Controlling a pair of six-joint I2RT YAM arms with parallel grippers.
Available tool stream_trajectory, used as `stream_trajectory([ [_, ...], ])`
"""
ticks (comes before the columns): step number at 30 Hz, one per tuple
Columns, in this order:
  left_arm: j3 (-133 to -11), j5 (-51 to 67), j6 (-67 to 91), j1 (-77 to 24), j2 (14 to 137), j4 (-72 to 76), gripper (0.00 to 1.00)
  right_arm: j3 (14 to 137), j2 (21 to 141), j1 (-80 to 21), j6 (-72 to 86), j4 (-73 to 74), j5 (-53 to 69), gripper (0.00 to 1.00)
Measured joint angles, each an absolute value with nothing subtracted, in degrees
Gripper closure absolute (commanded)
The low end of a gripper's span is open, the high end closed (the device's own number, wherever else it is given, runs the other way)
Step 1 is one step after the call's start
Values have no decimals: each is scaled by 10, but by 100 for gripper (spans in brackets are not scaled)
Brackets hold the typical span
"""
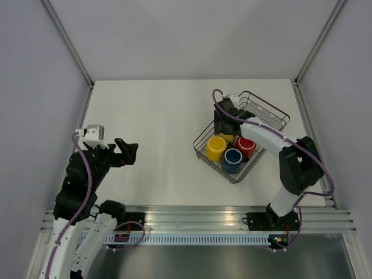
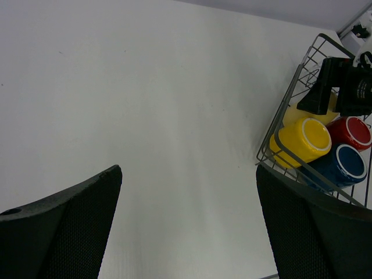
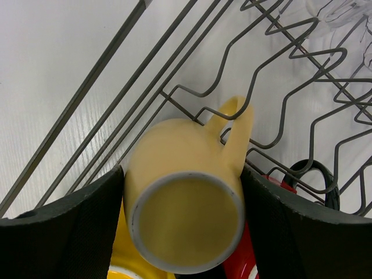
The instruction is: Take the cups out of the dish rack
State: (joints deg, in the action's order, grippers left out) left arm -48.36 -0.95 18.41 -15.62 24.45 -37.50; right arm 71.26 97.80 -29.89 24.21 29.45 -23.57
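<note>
pale yellow mug (image 3: 174,152) clamped in right gripper (image 3: 182,189), inside dish rack (image 1: 266,105); left gripper (image 2: 187,174) spread apart, empty

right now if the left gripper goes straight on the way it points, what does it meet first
Probably bare table; the dish rack sits right of that line, though depth is unclear.

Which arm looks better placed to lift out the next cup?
Right. The right gripper sits inside the dish rack, fingers flanking the pale yellow mug; the left gripper hangs open over bare table, away from the rack.
</note>
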Motion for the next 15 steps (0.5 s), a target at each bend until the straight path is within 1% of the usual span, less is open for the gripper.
stream_trajectory([
  [5, -484, -10, 184, -156, 244, -375, 0, 706, 972, -299, 242, 288, -238, 80],
  [6, -484, -10, 184, -156, 244, -375, 0, 706, 971, -299, 241, 287, -238, 90],
  [7, -484, -10, 184, -156, 244, -375, 0, 706, 971, -299, 241, 287, -239, 94],
  [8, -484, -10, 184, -156, 244, -375, 0, 706, 970, -299, 239, 287, -238, 95],
  [10, -484, -10, 184, -156, 245, -375, 0, 706, 967, -299, 237, 288, -239, 100],
  [15, -484, -10, 184, -156, 246, -375, 0, 706, 953, -299, 230, 290, -239, 100],
])
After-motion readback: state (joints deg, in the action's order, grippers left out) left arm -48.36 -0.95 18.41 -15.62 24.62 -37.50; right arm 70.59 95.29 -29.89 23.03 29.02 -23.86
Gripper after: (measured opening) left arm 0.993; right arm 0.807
